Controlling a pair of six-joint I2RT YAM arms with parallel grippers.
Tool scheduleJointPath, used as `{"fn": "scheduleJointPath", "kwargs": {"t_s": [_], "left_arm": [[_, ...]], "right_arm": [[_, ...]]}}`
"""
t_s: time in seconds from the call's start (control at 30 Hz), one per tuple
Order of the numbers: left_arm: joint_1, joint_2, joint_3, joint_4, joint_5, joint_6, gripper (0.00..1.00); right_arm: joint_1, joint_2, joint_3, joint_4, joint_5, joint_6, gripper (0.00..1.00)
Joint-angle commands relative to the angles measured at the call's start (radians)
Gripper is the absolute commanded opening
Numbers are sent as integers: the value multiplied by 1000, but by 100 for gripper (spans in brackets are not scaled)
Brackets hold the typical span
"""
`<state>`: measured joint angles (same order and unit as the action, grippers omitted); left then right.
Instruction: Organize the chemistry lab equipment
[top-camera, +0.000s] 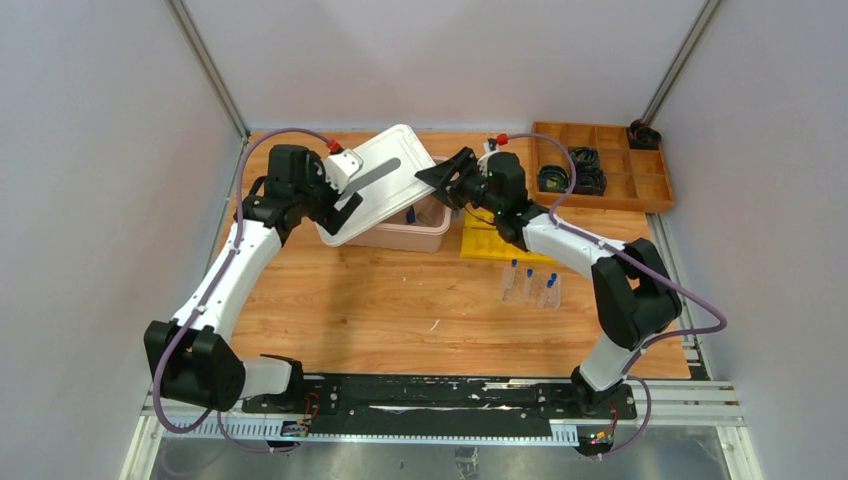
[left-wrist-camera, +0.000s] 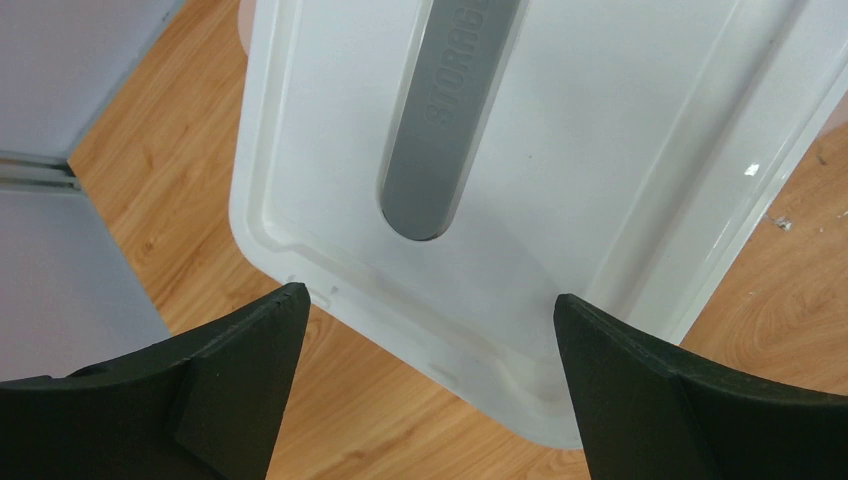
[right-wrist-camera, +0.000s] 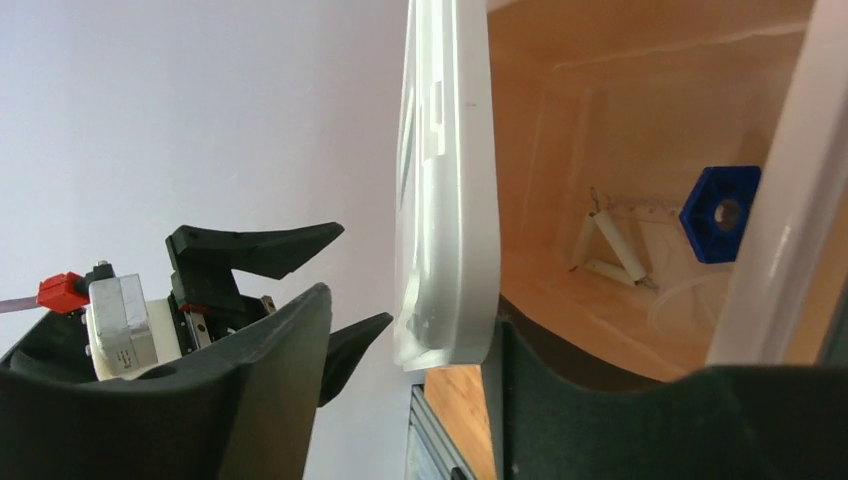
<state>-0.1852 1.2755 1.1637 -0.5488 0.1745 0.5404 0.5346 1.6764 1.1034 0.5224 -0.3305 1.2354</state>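
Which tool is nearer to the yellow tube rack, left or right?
Right. The right tool is just beyond the far left corner of the yellow tube rack, at the white lid; the left tool is across the lid.

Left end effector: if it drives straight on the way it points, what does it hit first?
The white lid, most likely its near edge, which sits just ahead between the open fingers of the left end effector. Depth is unclear.
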Motion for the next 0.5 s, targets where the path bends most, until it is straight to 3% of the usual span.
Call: {"fn": "scheduleJointPath", "kwargs": {"t_s": [0.0,0.1,0.33,0.47], "left_arm": [[7,2,-28,70,-27,-1,98],[6,8,-43,67,-8,8,98],[6,26,-45,82,38,0,96],[3,39,-14,76,61,-2,96]], "right_arm": [[-3,-56,-10,-66,25,-32,62],[-3,-107,-20,-170,64,-68,65],[2,-256,62,-672,203,-236,65],[4,-288,119,-839,315,-326,67]]}}
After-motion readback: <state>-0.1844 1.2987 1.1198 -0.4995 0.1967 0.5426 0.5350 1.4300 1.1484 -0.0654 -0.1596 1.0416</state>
